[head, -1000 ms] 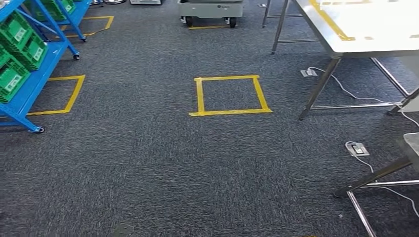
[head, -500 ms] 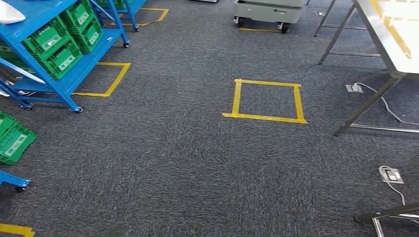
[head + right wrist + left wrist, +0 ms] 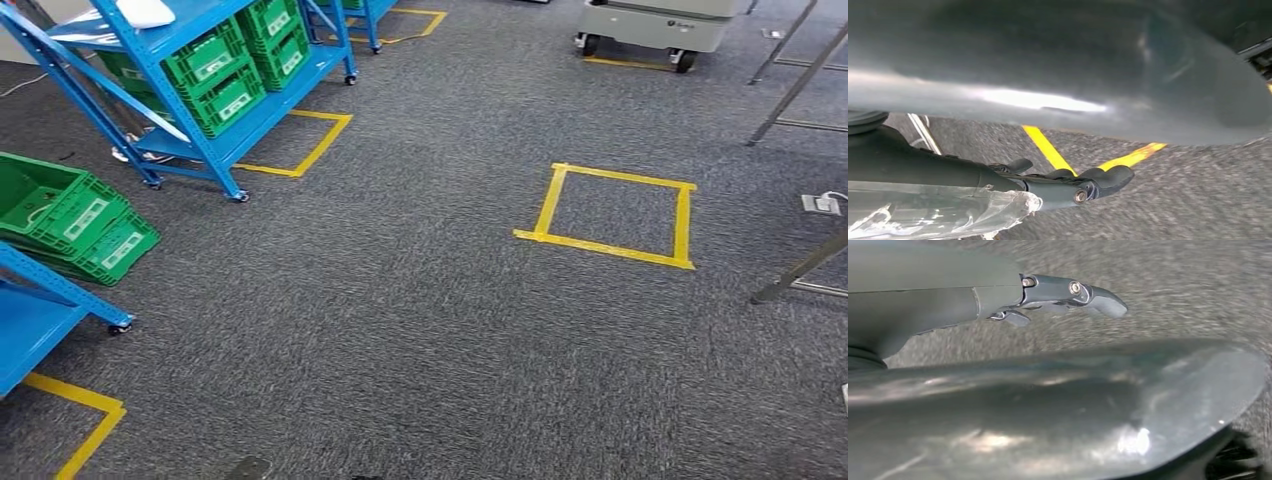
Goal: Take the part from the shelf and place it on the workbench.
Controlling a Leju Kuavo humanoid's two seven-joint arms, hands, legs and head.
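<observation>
A blue wheeled shelf [image 3: 215, 150] stands at the far left, with a white flat object [image 3: 146, 11] on its top level that may be the part. Green bins [image 3: 228, 72] fill its lower levels. My left hand [image 3: 1063, 292] hangs over the carpet, fingers stretched out and holding nothing. My right hand [image 3: 1073, 185] also hangs with its fingers straight above yellow floor tape [image 3: 1048, 147]. Crinkled clear plastic [image 3: 948, 212] lies along its cover; the fingers do not close on it.
A second blue shelf [image 3: 40, 300] with green bins [image 3: 70, 215] is close at the near left. A yellow tape square [image 3: 548, 202] marks the carpet at mid right. A grey cart [image 3: 655, 25] stands at the back. A table leg [image 3: 800, 270] and floor socket [image 3: 822, 204] are at the right.
The camera has swung left. The shelves have come further into the picture, and the workbench and its legs have slid out at the right. Both hands hang as before.
</observation>
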